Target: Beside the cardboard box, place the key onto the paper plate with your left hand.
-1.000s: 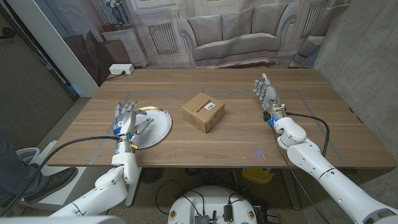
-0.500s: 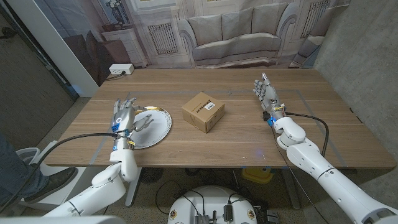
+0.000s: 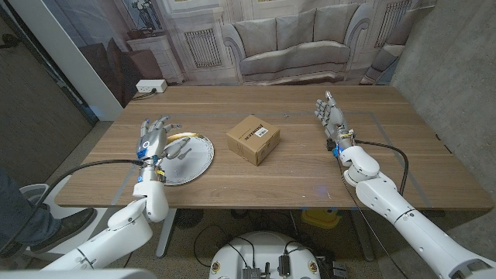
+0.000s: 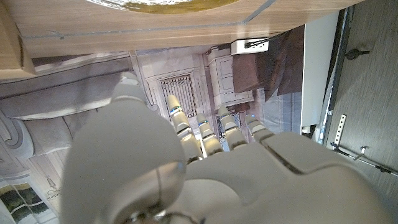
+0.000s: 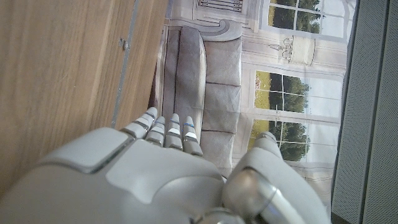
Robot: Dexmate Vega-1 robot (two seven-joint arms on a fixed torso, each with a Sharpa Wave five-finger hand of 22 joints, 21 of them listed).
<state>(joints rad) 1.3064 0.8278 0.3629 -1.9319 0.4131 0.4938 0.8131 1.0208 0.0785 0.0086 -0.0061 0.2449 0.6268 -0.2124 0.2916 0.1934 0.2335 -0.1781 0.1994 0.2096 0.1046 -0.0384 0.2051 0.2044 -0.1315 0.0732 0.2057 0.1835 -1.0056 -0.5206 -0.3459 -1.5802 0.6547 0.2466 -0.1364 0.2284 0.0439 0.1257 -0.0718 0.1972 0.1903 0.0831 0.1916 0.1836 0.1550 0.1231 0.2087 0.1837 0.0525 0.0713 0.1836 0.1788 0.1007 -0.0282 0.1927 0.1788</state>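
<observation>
On the wooden counter, biggest item first: cardboard box sits near the middle, turned at an angle, label on top. Paper plate lies just beside it on the robot's left, clear of the box, silvery face with a gold rim. From the left wrist camera a slice of that gold rim is visible at the counter edge

Left hand is over the plate's outer edge, fingers spread and pointing away from the robot, thumb reaching across the plate; nothing seen in its grasp. Left wrist camera looks along the palm of that hand, fingers straight and slightly apart

Right hand is well away from the box on the far right side of the counter, standing upright with fingers extended close together, holding nothing. Right wrist camera confirms: fingers straight, side by side, next to bare wood

Key: cannot make it out on the plate or anywhere else, too small or hidden under the left hand
</observation>
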